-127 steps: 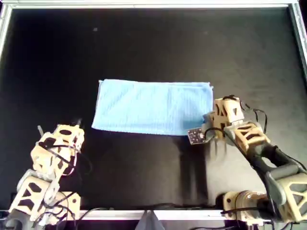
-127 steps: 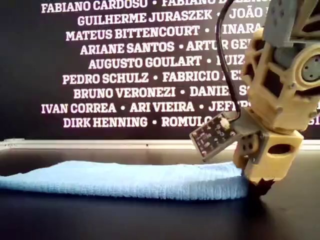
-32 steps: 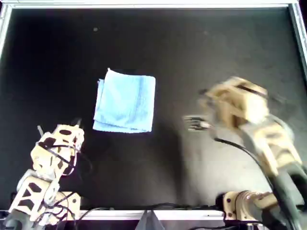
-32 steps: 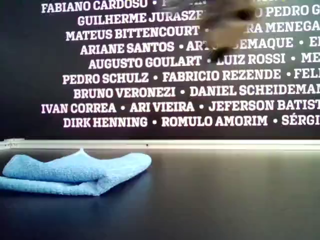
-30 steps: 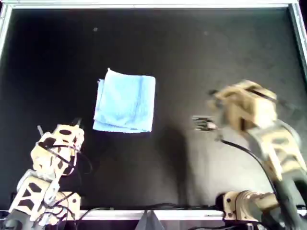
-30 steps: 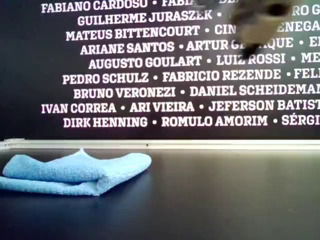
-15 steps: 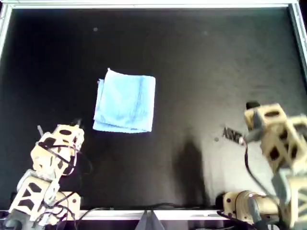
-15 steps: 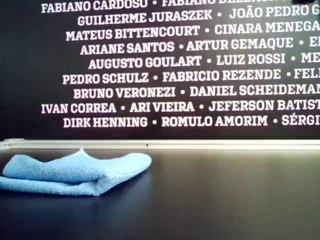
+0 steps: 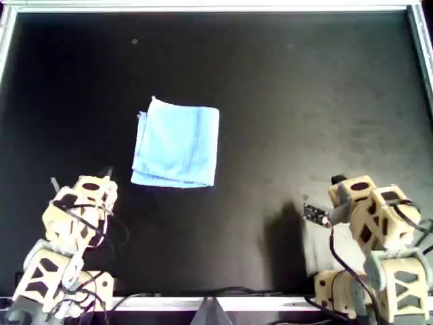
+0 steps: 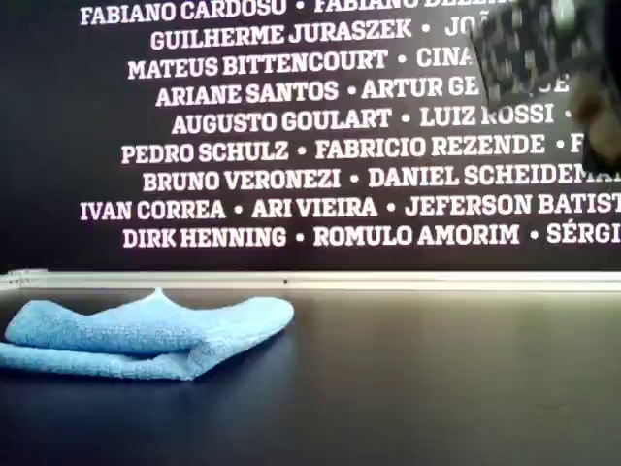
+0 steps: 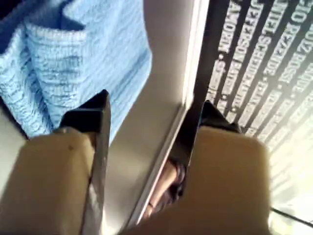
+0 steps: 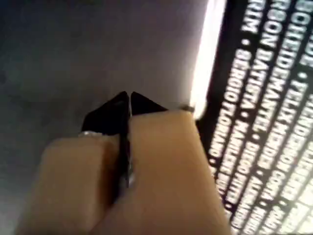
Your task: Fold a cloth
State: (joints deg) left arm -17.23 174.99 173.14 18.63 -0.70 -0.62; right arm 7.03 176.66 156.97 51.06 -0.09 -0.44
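The light blue cloth (image 9: 177, 143) lies folded into a small, roughly square stack on the black table, left of centre in the overhead view. In the exterior view it (image 10: 146, 335) sits low at the left with its layers showing. My first gripper (image 11: 156, 105) is open and empty, and the cloth (image 11: 73, 63) lies beyond its jaws without touching them. In the overhead view this gripper (image 9: 103, 177) rests near the front left, just short of the cloth. My second gripper (image 12: 128, 96) is shut on nothing over bare table. It (image 9: 337, 183) stands at the front right, far from the cloth.
A metal rim (image 9: 216, 7) frames the black table (image 9: 304, 88). A dark wall with white printed names (image 10: 291, 146) stands behind the far edge. A blurred part of the second arm (image 10: 553, 58) shows at the exterior view's upper right.
The cloth went from a long rectangle to a smaller folded square. My second arm let go and pulled back to the front right corner. The first arm has not moved.
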